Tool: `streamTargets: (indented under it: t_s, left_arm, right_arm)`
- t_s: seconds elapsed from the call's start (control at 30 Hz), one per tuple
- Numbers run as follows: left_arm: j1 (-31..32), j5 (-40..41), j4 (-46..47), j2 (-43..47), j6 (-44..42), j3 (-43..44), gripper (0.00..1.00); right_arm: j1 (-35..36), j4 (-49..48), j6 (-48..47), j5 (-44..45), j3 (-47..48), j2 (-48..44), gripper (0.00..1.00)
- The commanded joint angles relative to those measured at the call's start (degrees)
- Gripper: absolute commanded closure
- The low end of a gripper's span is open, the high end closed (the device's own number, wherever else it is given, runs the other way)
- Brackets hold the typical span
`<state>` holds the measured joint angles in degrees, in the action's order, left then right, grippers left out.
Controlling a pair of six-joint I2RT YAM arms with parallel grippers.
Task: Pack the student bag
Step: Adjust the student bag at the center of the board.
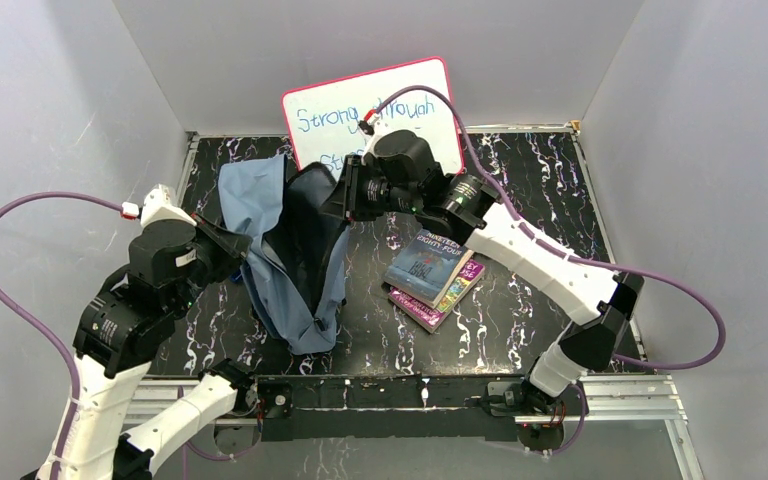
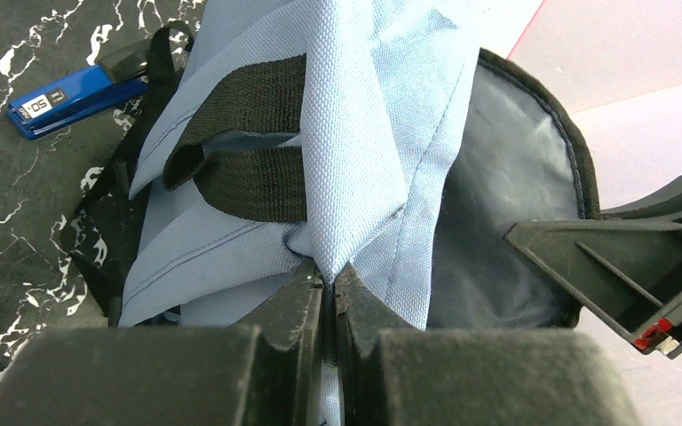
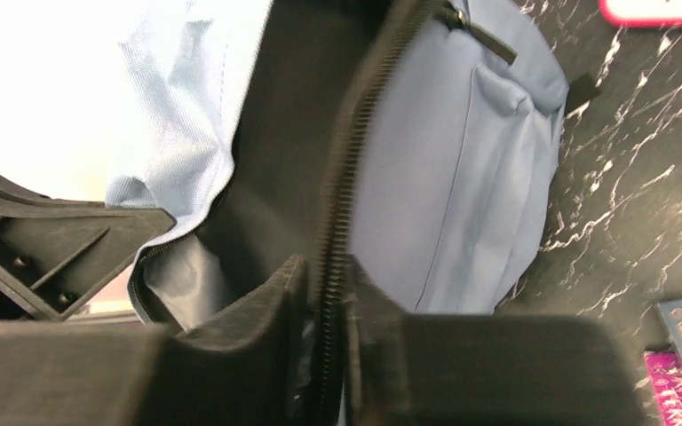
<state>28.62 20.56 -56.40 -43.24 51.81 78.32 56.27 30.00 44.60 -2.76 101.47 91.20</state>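
Observation:
The student bag (image 1: 290,260), grey-blue fabric with a dark lining, is held up off the black marbled table between both arms, its mouth gaping open. My left gripper (image 1: 240,245) is shut on a fold of the bag's outer fabric (image 2: 364,115); the cloth runs down between its fingers (image 2: 329,275). My right gripper (image 1: 332,200) grips the opposite rim. In the right wrist view its jaws (image 3: 327,266) stand closed around the black zipper edge (image 3: 346,151), with the bag's blue front (image 3: 462,177) to the right. Each wrist view shows the other gripper across the opening.
A pink-framed whiteboard (image 1: 360,110) leans on the back wall behind the bag. Two stacked books (image 1: 430,270) lie right of the bag under the right arm. A blue stapler (image 2: 62,98) lies on the table beside the bag's straps.

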Motion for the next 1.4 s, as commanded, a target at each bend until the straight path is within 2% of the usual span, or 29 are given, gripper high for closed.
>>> streamTargets:
  t_s: [0.0,0.07,0.1,0.27,0.4,0.53,0.7,0.83,1.0,1.03,1.2,1.27,1.37]
  left_arm:
    - [0.0,-1.6,1.1,-1.2,-2.3,-0.3,1.00]
    - [0.0,-3.2,2.9,-2.5,-3.5,1.2,1.00]
    - [0.0,-4.0,3.9,-3.4,-4.0,2.2,1.00]
    - [0.0,-8.3,11.9,-7.0,-5.4,5.3,1.00]
    - [0.0,-9.5,17.6,-7.8,-4.4,2.1,1.00]
    - [0.0,-2.9,13.0,-4.6,0.2,-4.9,1.00]
    - [0.0,8.4,1.2,7.0,8.1,-15.8,1.00]
    - [0.0,9.9,-7.7,16.0,15.1,-21.3,1.00]
    - [0.0,10.6,-14.9,23.4,20.5,-22.4,1.00]
    - [0.0,10.9,-15.7,24.2,21.0,-22.3,0.96]
    - [0.0,13.5,-18.6,24.2,21.5,-19.0,0.44]
    - [0.0,15.0,-19.5,22.7,20.5,-16.6,0.27]
    - [0.0,16.7,-20.8,19.3,18.4,-11.8,0.20]
  right_arm:
    - [-0.1,-7.3,-5.0,4.1,2.5,-4.4,0.83]
    - [-0.1,-7.5,-7.4,6.7,6.3,-4.6,0.98]
    - [-0.2,-7.2,-8.9,7.7,9.0,-4.3,1.00]
    - [-0.5,-2.4,-16.5,12.3,26.3,1.8,1.00]
    - [-0.6,-0.4,-21.9,13.6,36.0,5.9,1.00]
    - [-0.6,-2.1,-23.6,10.9,28.9,6.0,1.00]
    - [-0.7,-4.4,-22.1,0.4,14.7,7.8,1.00]
    - [-0.7,-7.3,-20.0,-7.9,5.9,9.9,1.00]
    - [-0.6,-10.8,-17.7,-5.9,-3.4,8.0,1.00]
    - [-0.7,-11.3,-17.3,-4.6,-5.2,7.3,1.00]
    - [-1.8,-12.1,-15.1,-1.5,-12.4,4.7,1.00]
    - [-2.2,-12.1,-15.0,-1.4,-13.3,4.3,1.00]
    - [-2.4,-13.3,-15.5,-1.6,-14.4,3.8,1.00]
